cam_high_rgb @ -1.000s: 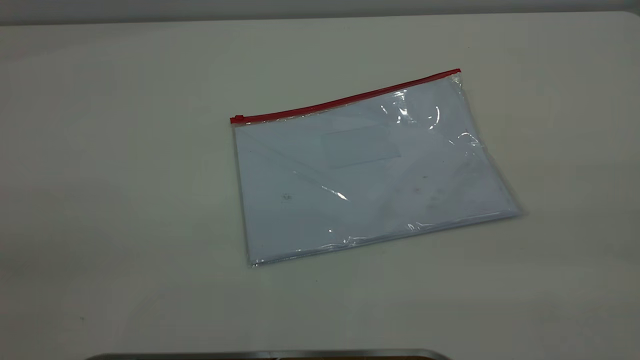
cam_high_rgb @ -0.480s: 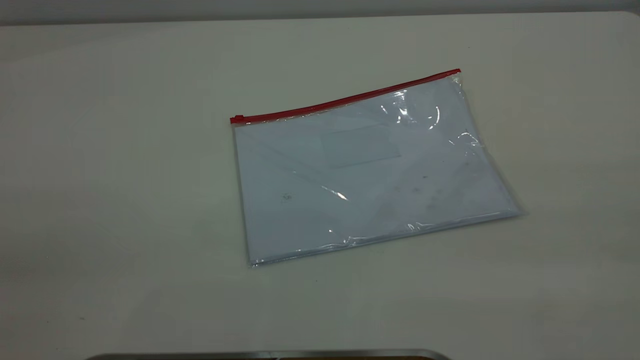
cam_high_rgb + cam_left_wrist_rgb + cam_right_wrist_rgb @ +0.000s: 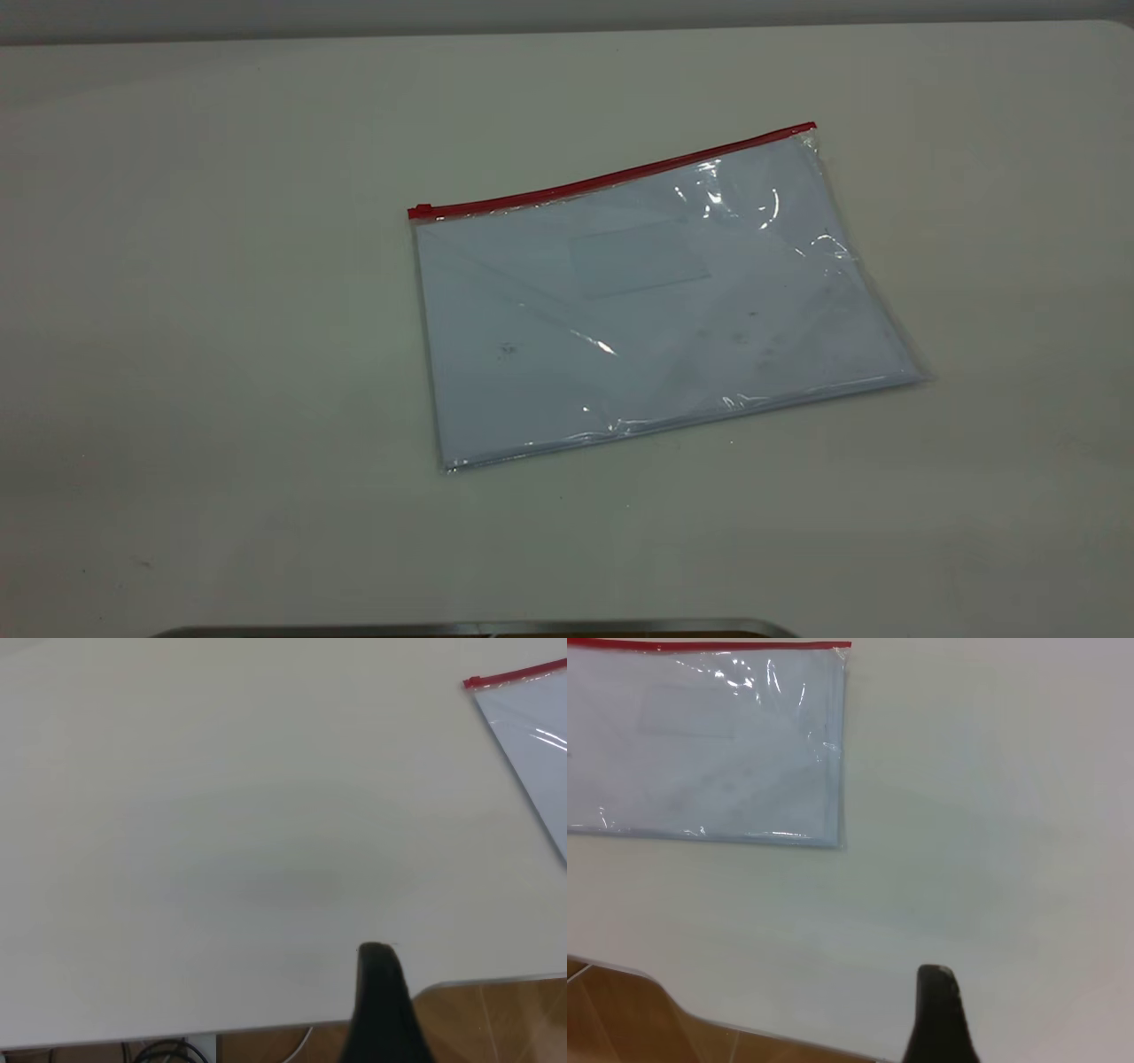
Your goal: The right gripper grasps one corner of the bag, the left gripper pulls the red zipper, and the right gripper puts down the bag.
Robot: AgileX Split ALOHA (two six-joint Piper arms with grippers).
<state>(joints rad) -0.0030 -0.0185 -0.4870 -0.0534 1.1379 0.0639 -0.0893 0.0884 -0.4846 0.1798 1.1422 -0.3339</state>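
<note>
The bag (image 3: 647,301), a flat clear pale-blue pouch, lies on the white table, untouched. Its red zipper (image 3: 611,177) runs along the far long edge, with the small slider tab (image 3: 420,211) at the left end and the crinkled corner (image 3: 808,133) at the right end. Neither arm shows in the exterior view. In the left wrist view a black tip of the left gripper (image 3: 379,992) hangs over the table's near edge, far from the bag (image 3: 536,744). The right gripper (image 3: 937,1010) likewise shows as a black tip over bare table, well away from the bag (image 3: 709,744) and its corner (image 3: 840,650).
The white table (image 3: 177,354) stretches wide on all sides of the bag. A metal strip (image 3: 478,629) lines the near edge. Beyond that edge the wrist views show wooden floor (image 3: 496,1019) and some cables (image 3: 159,1050).
</note>
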